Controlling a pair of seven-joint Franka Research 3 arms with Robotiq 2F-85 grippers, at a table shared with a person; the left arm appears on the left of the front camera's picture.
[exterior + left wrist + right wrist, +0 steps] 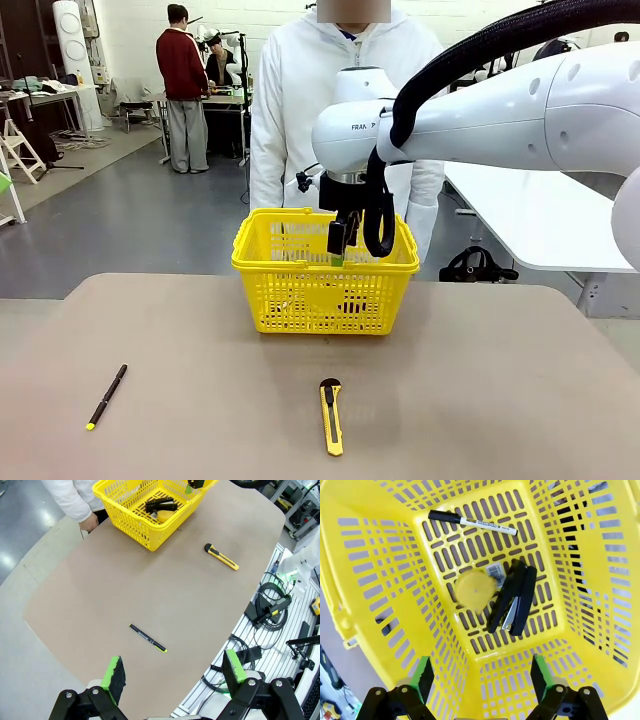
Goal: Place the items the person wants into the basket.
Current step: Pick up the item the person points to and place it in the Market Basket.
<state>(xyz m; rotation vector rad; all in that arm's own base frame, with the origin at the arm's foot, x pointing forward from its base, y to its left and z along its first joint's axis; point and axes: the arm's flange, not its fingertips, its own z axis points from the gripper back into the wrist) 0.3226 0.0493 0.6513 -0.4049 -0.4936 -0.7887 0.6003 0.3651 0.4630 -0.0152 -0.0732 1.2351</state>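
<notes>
Front view: right gripper point(340, 240) hangs over the basket point(290, 290) at frame centre, fingers released.

Left wrist view: left gripper point(172, 672) spread, empty, above the desk point(100, 590).

Right wrist view: marker point(472, 522) and tape measure point(475, 589) lie on the basket floor. Judgement: withdraw straight up, clear of the rim.

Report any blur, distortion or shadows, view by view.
Right wrist view: the small yellow-and-black tape measure looks smeared, while the slim white marker with black cap reads sharp. Left wrist view: wide-angle bending curves the beige table edges. Front view: soft shadow under the yellow plastic shopping basket.
</notes>
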